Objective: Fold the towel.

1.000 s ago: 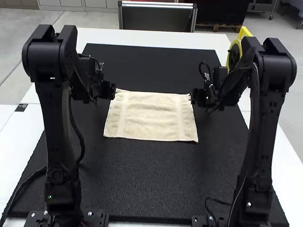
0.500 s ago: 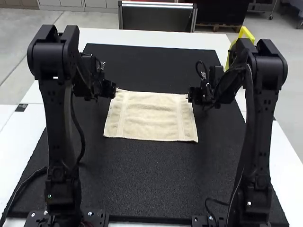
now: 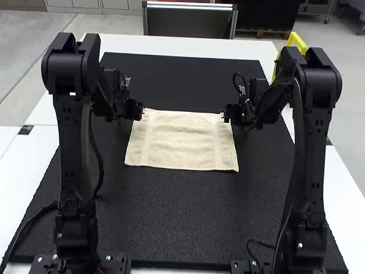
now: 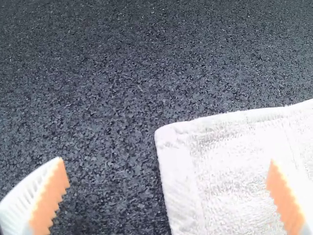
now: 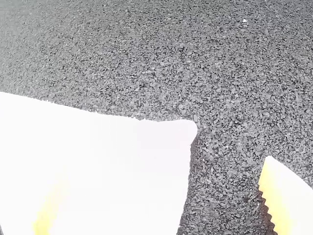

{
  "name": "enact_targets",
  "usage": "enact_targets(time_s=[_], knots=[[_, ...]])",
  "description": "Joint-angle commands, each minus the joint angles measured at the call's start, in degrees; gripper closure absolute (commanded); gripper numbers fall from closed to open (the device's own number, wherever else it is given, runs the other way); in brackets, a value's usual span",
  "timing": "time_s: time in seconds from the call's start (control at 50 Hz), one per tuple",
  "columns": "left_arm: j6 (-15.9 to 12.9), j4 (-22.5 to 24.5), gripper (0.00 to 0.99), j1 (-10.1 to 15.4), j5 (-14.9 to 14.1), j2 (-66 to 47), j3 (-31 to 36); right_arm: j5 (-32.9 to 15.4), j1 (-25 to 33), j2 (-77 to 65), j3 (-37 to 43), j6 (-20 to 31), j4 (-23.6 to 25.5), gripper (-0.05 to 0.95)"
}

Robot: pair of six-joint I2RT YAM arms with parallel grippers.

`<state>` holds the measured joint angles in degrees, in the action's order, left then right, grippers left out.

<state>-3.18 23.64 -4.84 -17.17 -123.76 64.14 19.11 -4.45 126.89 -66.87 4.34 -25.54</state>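
The cream towel (image 3: 181, 140) lies spread flat on the black mat, its far corners beside the two grippers. At its far left corner is my left gripper (image 3: 140, 111); at its far right corner, my right gripper (image 3: 224, 113). In the left wrist view, my left gripper (image 4: 168, 196) is open, one finger over the towel (image 4: 230, 171) and the other over bare mat, the corner between them. My right gripper (image 5: 159, 196) also stands open in the right wrist view, its fingers on either side of a corner of the towel (image 5: 98, 161).
The black mat (image 3: 177, 217) extends around the towel on a white table (image 3: 188, 44). A yellow object (image 3: 293, 43) stands at the far right, partly behind the right arm. Cables lie near both arm bases.
My right gripper has shifted left, inward over the towel's far right corner. The left arm has moved slightly right, its gripper a little further over its corner. The towel has kept its place.
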Motion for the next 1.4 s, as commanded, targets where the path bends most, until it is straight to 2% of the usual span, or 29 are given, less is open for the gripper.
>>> enact_targets(time_s=[0.0,0.66,0.72,0.8,0.9,1.0,1.16,1.26,1.32,1.38], knots=[[-0.4,0.2,0.044,0.9,-0.8,-1.5,2.0,0.7,-0.8,1.0,-1.7,0.1,-0.3,-0.01],[-0.3,1.1,0.061,1.9,-0.5,-4.9,4.9,1.5,-0.4,2.9,-2.7,-0.9,-0.3,0.0],[-0.3,1.1,0.069,1.9,-0.5,-5.0,5.1,1.6,-0.5,3.0,-3.0,-1.1,-0.3,0.05],[-0.2,1.0,0.126,1.7,-0.5,-5.1,5.5,2.3,-0.5,3.1,-3.0,-2.3,-0.3,0.12],[0.0,0.8,0.184,1.5,-0.5,-5.3,5.6,2.4,-0.5,3.3,-3.1,-2.6,-0.3,0.28],[0.1,0.9,0.19,1.3,-0.5,-5.6,5.6,4.0,-0.4,3.5,-3.3,-3.7,-0.3,0.37],[0.6,1.4,0.367,0.6,-0.6,-6.3,5.6,4.0,-0.6,3.7,-3.7,-3.5,-0.3,0.38],[0.6,1.4,0.525,0.5,-0.7,-6.7,5.6,4.0,-0.4,4.2,-4.1,-4.1,-0.3,0.38],[0.6,1.6,0.577,0.5,-0.7,-7.0,5.6,4.7,-0.4,4.8,-4.8,-5.0,1.3,0.46],[0.6,1.8,0.587,0.5,-0.8,-7.0,5.6,5.0,-0.4,5.1,-4.8,-5.2,1.4,0.46]])
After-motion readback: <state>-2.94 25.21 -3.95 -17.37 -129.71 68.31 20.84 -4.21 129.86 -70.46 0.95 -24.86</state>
